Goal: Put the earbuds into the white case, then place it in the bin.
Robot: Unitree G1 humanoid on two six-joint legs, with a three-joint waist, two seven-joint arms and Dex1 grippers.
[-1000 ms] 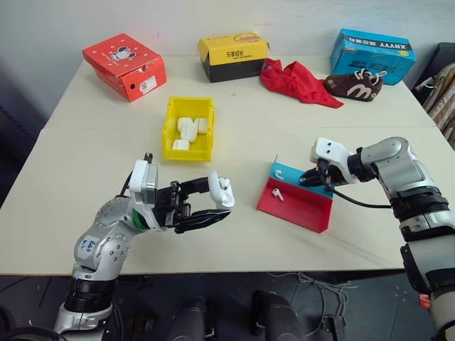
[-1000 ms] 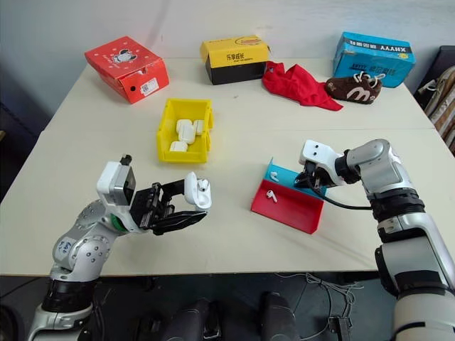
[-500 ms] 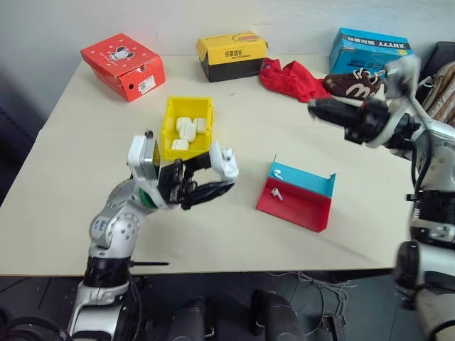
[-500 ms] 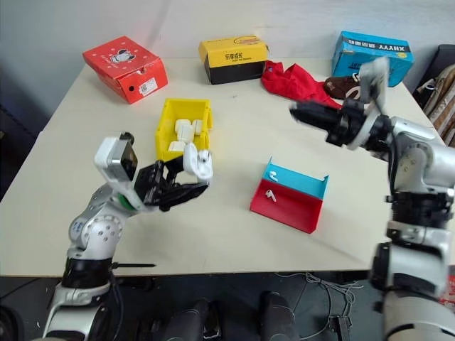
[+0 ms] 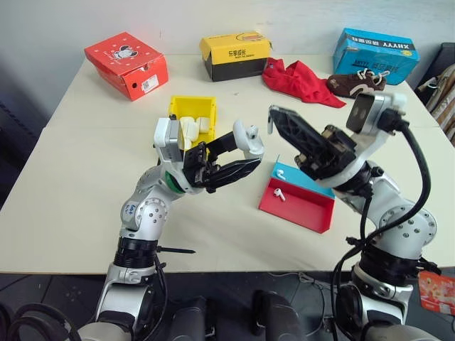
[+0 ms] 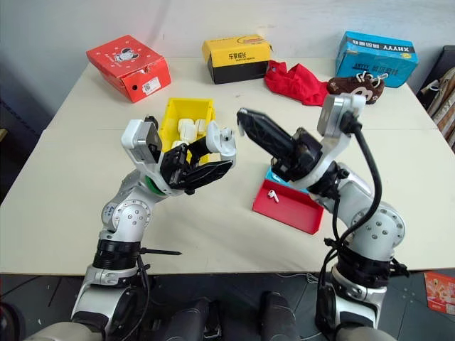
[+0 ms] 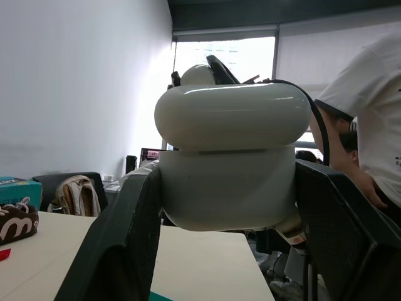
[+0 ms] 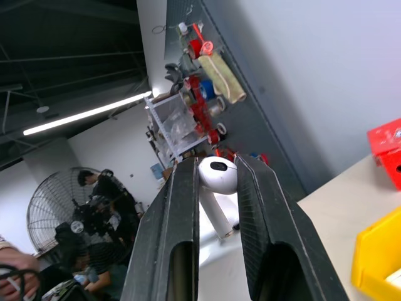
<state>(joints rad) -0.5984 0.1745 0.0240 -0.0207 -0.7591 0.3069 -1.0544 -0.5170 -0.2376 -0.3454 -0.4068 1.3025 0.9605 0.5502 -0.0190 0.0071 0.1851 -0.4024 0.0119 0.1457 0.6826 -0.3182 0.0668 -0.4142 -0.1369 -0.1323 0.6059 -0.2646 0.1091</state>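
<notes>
While aloft; shoeboxes (image 5: 126,64) behind bin (image 5: 190,114)

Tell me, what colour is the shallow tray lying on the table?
Red with a blue back wall, the shallow plastic tray shows best in the left eye view.

Even bright indoor light, soft shadows, window glare behind, sharp focus

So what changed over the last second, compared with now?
The right tool, shut on an earbud, lifted away from the red-and-blue tray and swung toward the left tool. The left tool, holding the white case, rose slightly toward it. The yellow bin, the two earbuds in the tray and the shoeboxes stayed put.
</notes>
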